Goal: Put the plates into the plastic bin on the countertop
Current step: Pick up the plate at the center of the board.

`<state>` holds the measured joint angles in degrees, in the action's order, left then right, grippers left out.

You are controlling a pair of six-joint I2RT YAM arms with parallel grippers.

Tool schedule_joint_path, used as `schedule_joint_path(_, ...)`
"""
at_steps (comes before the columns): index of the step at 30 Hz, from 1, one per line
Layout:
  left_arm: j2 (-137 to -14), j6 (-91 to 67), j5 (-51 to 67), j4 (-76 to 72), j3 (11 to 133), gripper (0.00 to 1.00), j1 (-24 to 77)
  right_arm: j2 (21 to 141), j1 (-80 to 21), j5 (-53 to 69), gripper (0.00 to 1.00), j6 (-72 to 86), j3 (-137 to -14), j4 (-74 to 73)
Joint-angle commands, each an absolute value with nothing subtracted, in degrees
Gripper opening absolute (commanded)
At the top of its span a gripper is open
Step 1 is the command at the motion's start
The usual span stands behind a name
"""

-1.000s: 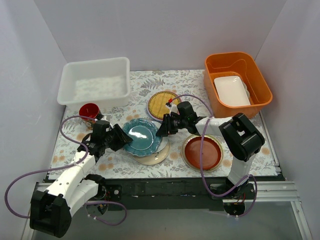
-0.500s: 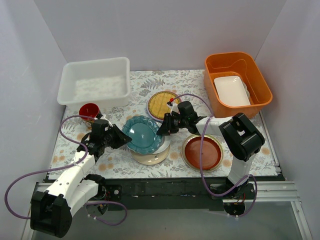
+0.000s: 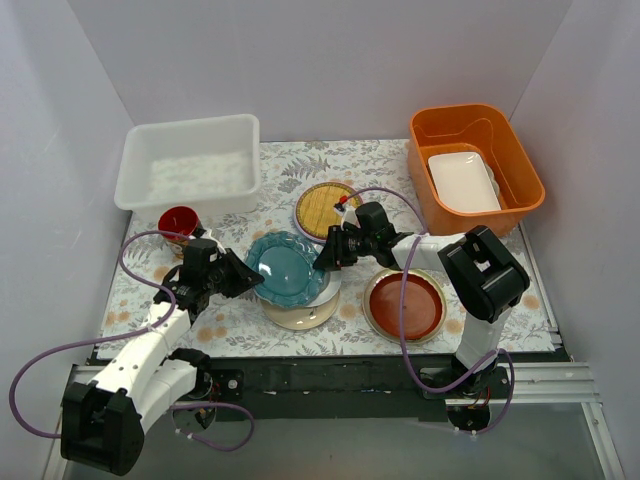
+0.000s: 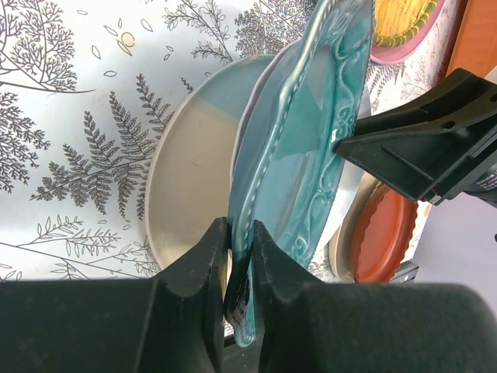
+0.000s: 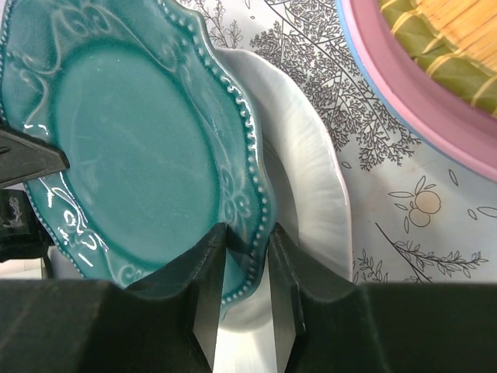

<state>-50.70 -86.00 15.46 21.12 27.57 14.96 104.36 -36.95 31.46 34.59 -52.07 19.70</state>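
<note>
While your left jaws are clamped on the left rim of the teal plate (image 3: 285, 268), your right jaws are closed on the rim at its right side, so the plate is held from both ends at once. In the left wrist view the scalloped edge runs straight down into the narrow slot between the jaws. In the right wrist view the beaded rim reaches only the top of the gap between the other pair. You have the plate at a tilt near the middle of the table (image 3: 380, 165), over a small stack: a pale plate (image 5: 311, 179) directly under it and a cream plate (image 3: 300, 318) at the bottom, lying flat on the fern print. You cannot tell from these views whether the teal plate touches the pale one anywhere. To the right of the stack the red-brown plate (image 3: 405, 303) lies flat on the table, apart from the others. Behind the stack sits the bamboo plate (image 3: 327, 207), just beyond your right arm (image 3: 440, 250). The bin (image 3: 190, 165) stands at the far left corner of the table, well apart from the held plate, with the red mug (image 3: 180, 222) just in front of it. At the far right corner the orange tub (image 3: 470, 125) holds the white dish (image 3: 463, 182). Your left arm (image 3: 150, 350) reaches in from the near left, its wrist near the mug.
</note>
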Motion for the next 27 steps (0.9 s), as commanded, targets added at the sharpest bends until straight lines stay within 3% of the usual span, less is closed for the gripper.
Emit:
schedule_joint_path(1,-48.96,-88.07,18.55,16.35,30.94,0.0,16.08,102.92,-40.69,41.92,0.36,35.68,-54.32,27.25)
schedule_joint_path(4,-48.34,-88.5,18.63,16.52,31.55,0.0,16.17,102.75,-40.61,41.75,0.41,35.69,-54.67,26.46)
schedule_joint_path(11,-48.34,-89.12,18.54,16.96,33.39,0.0,16.08,99.76,-40.52,38.67,0.66,35.24,-53.09,25.58)
schedule_joint_path(27,-46.93,-89.38,17.31,19.6,38.14,0.0,16.08,93.34,-40.52,32.79,0.82,34.28,-52.21,21.54)
